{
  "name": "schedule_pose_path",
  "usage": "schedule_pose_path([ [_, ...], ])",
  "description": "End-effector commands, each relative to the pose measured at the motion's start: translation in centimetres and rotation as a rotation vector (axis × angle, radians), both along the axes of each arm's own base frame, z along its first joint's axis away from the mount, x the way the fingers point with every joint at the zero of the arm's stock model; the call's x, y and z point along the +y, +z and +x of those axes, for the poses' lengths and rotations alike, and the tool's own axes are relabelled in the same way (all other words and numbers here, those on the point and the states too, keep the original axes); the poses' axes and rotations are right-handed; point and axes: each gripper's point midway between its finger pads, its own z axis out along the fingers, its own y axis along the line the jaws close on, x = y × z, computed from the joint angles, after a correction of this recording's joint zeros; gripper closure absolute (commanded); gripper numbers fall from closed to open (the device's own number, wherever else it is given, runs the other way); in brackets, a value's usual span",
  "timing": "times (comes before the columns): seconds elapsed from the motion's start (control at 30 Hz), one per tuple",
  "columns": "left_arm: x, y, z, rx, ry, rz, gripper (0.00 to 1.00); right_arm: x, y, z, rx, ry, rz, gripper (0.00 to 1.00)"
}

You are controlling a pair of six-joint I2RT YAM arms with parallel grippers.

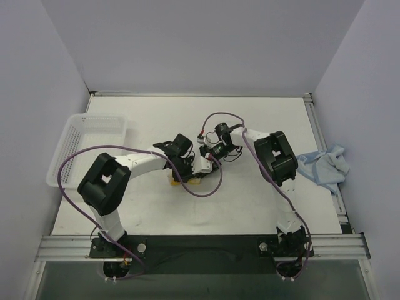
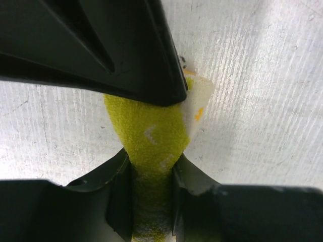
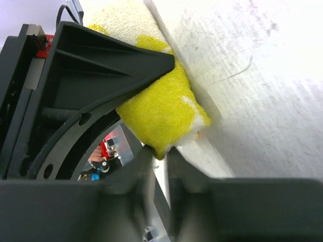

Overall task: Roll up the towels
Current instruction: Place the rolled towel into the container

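At mid-bench [image 1: 250, 206], the left claw [image 2: 151, 143] is clamped on a yellow fold of the printed towel [image 1: 195, 182], flecked with white marks. The right claw [image 3: 162, 108] pinches the rolled yellow-and-white end. Only the top view shows the blue towel [image 1: 324, 165], crumpled at the bench's right edge, and the basket [image 1: 87, 134] far left.
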Motion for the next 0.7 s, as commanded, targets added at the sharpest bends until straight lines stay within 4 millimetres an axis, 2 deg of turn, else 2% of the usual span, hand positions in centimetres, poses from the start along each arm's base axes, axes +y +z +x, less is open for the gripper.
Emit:
schedule_pose_path([
  [0.0, 1.9, -1.7, -2.4, 0.122, 0.044, 0.085, 0.99, -0.9, 2.1, 1.9, -0.052, -0.039, 0.012, 0.75],
  [0.03, 2.0, -1.1, -2.6, 0.136, 0.065, 0.080, 1.00, -1.2, 3.1, 2.3, -0.070, -0.052, 0.019, 0.68],
  [0.1, 1.7, 1.3, -1.5, 0.146, 0.148, 0.018, 1.00, -2.5, 4.3, 3.7, -0.101, -0.091, 0.021, 0.43],
  [0.13, 2.2, 2.1, -1.5, 0.171, 0.185, 0.014, 1.00, -3.0, 5.6, 4.0, -0.125, -0.103, 0.025, 0.32],
  [0.17, 2.0, 3.8, -1.0, 0.182, 0.236, -0.028, 1.00, -3.6, 6.2, 4.5, -0.143, -0.116, 0.026, 0.17],
  [0.2, 2.8, 5.5, 0.6, 0.179, 0.302, -0.059, 1.00, -4.6, 6.8, 5.2, -0.157, -0.142, 0.024, 0.13],
  [0.27, 3.3, 8.5, 2.3, 0.193, 0.409, -0.137, 1.00, -5.9, 7.9, 5.7, -0.195, -0.167, 0.020, 0.01],
  [0.3, 4.7, 10.8, 4.8, 0.166, 0.483, -0.190, 1.00, -7.1, 8.4, 6.4, -0.223, -0.191, 0.017, 0.00],
  [0.4, 7.1, 14.3, 6.7, 0.206, 0.621, -0.292, 1.00, -9.1, 8.3, 6.7, -0.221, -0.226, -0.023, 0.00],
  [0.43, 9.4, 16.4, 8.4, 0.178, 0.697, -0.351, 1.00, -10.2, 8.4, 6.9, -0.220, -0.245, -0.036, 0.00],
  [0.5, 11.9, 17.8, 10.2, 0.139, 0.831, -0.365, 1.00, -11.4, 8.0, 7.0, -0.222, -0.264, -0.067, 0.00],
  [0.53, 14.4, 19.3, 11.7, 0.091, 0.924, -0.388, 1.00, -12.4, 8.0, 7.2, -0.227, -0.280, -0.075, 0.00],
  [0.6, 18.1, 20.1, 13.7, 0.010, 1.085, -0.367, 1.00, -13.5, 7.5, 7.1, -0.224, -0.296, -0.101, 0.00],
  [0.63, 22.1, 20.3, 15.0, -0.058, 1.251, -0.320, 1.00, -14.0, 7.3, 7.1, -0.219, -0.303, -0.110, 0.00],
  [0.67, 23.9, 20.3, 15.5, -0.084, 1.317, -0.302, 1.00, -14.5, 7.2, 7.2, -0.215, -0.316, -0.116, 0.00],
])
